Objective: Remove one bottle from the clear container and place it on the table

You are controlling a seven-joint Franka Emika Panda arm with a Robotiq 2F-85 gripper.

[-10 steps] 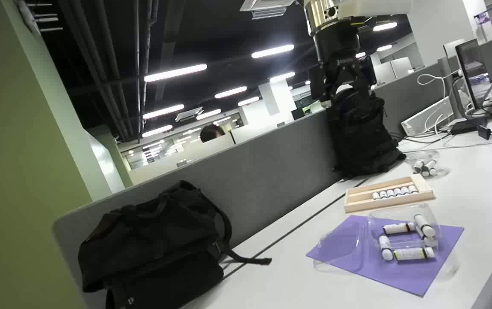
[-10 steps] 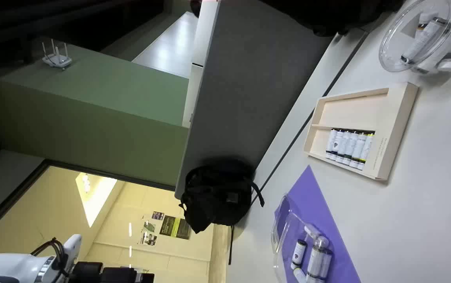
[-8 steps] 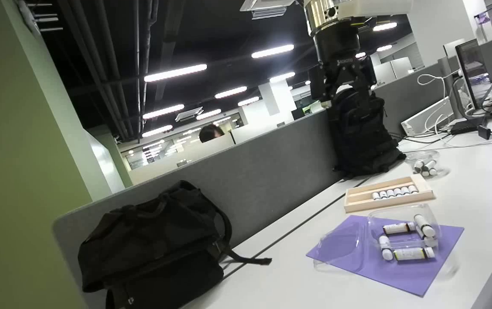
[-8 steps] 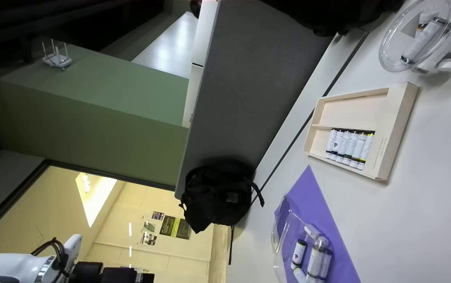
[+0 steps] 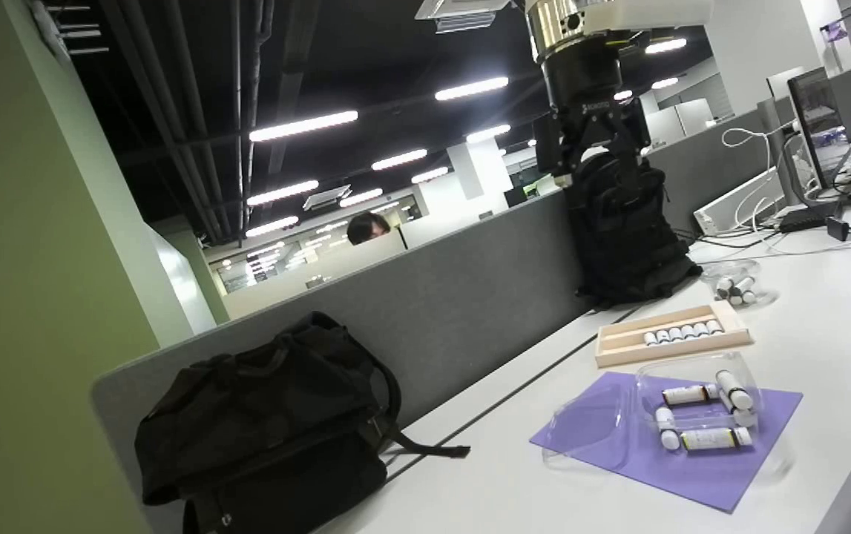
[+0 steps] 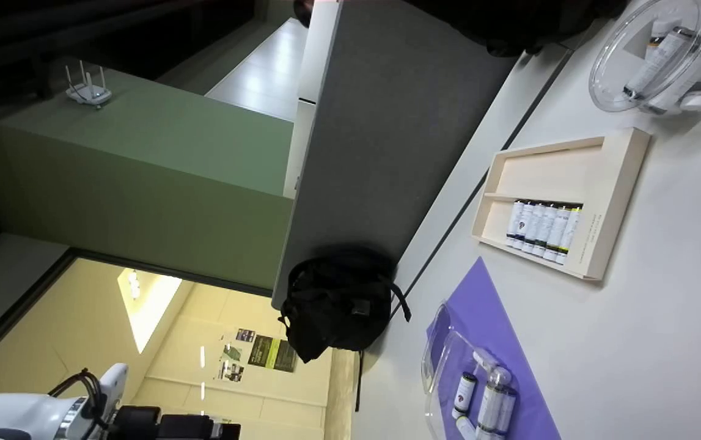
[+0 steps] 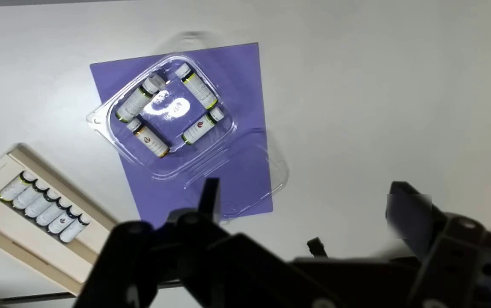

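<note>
Only the exterior views show, at far right, a second clear container (image 6: pixel 616 70) with bottles (image 6: pixel 659 64) inside. In the wrist view the clear container (image 7: pixel 172 111) lies opened on the purple mat (image 7: pixel 245 85), mostly left of the gripper (image 7: pixel 308 201), whose fingers stand wide apart, high above the table (image 7: pixel 356 107). Leftmost, a wooden box (image 7: pixel 27 237) holds six bottles (image 7: pixel 37 206) in a row; right of it, the clear container holds five bottles (image 7: pixel 200 92), one mostly hidden by another.
</note>
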